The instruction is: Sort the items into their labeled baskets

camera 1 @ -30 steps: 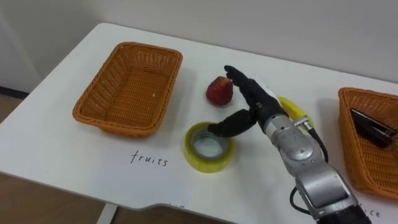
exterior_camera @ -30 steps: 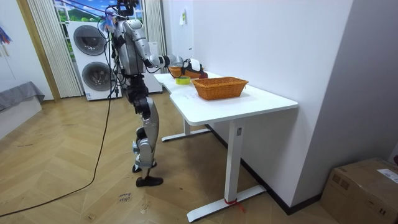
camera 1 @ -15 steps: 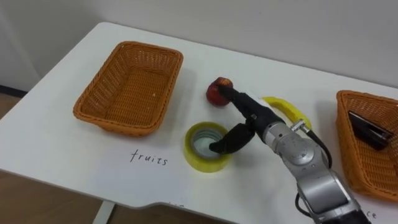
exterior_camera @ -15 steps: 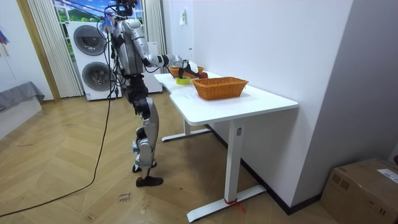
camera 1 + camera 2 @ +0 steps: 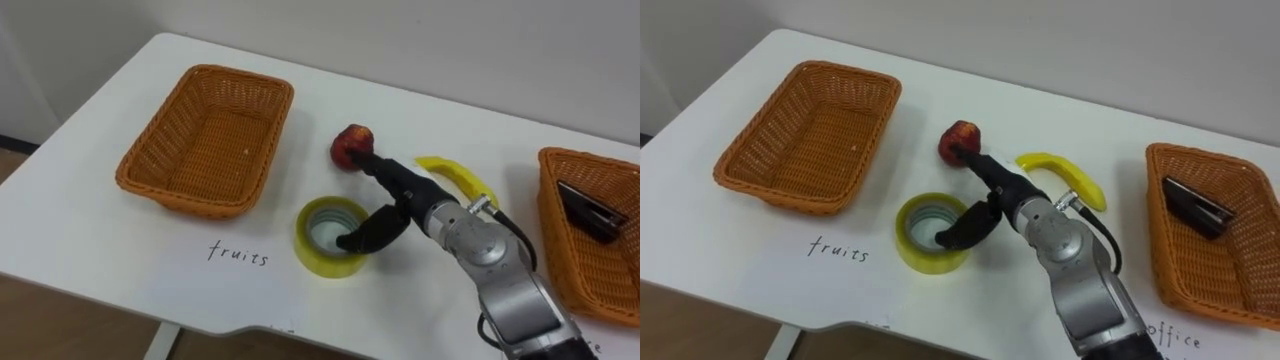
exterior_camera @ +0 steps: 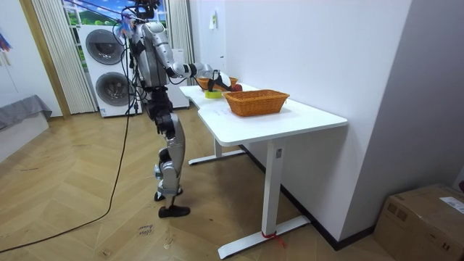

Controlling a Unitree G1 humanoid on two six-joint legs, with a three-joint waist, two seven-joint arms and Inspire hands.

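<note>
Wicker fruit basket (image 5: 205,140), upper left, is sitting empty; apple (image 5: 345,146), banana (image 5: 452,169), tape roll (image 5: 318,256) are lying unsorted mid-frame, right hand (image 5: 405,188) touching the apple open-fingered, grasping nothing.

**Room setting.** A white desk (image 5: 100,250) lies beneath the right hand (image 5: 402,195), standing on white legs over a herringbone wood floor (image 6: 87,217). A plain white wall (image 5: 450,40) rises beyond the hand, along the desk's far edge. Well behind the hand, two stacked washing machines (image 6: 109,69) stand beside a pale curtain (image 6: 47,58). A cardboard box (image 6: 428,214) sits on the floor, past the desk's end farthest from the hand.
</note>
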